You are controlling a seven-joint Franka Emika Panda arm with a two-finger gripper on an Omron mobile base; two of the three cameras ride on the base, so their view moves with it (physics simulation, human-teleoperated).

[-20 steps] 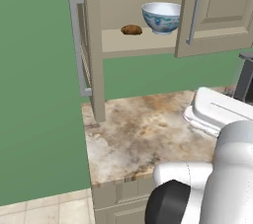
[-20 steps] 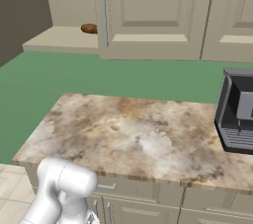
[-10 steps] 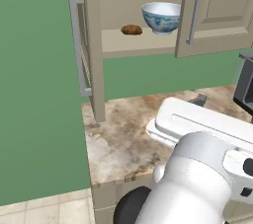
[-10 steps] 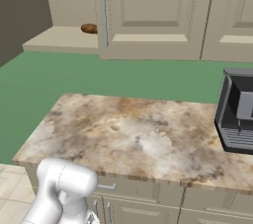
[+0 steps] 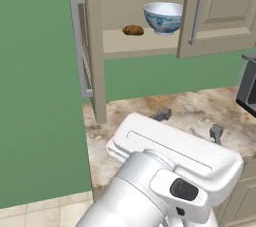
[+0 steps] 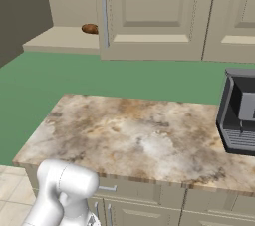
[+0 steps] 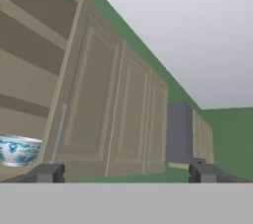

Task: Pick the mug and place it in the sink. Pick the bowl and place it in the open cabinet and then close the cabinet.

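Closest to me, the robot's big white arm (image 5: 165, 181) leans over the front of the marble table (image 6: 144, 138), and its hand (image 5: 189, 124) hangs high above the stone with both dark fingers (image 5: 161, 115) spread wide apart and nothing between them. From the hand view the two fingertips (image 7: 49, 172) sit far out toward the corners, looking up at the cupboard fronts with the gap between them bare. The table itself carries a dark grey boxy appliance (image 6: 239, 115) at its right end, standing against the green wall (image 6: 149, 78). Above and beyond the table hangs the cabinet (image 5: 135, 46), its doors swung open: the left door (image 5: 92, 46) stands edge-on toward me with a long silver bar handle (image 5: 76, 46), and the right door (image 5: 217, 13) is angled outward with its own handle (image 5: 196, 13). Inside, on the beige shelf (image 5: 145, 46), sits the bowl (image 5: 163, 17), white with blue markings, upright on its small foot and set toward the right side of the opening, just beside the right door's edge. To its left on the same shelf, near but apart from it, lies a small brown lump (image 5: 133, 30). From the right base view that brown lump (image 6: 90, 29) peeks out past the edge of the open door, and closed beige doors (image 6: 229, 16) continue along the wall to the right. The hand view catches the bowl (image 7: 17, 150) low at the left on the shelf.
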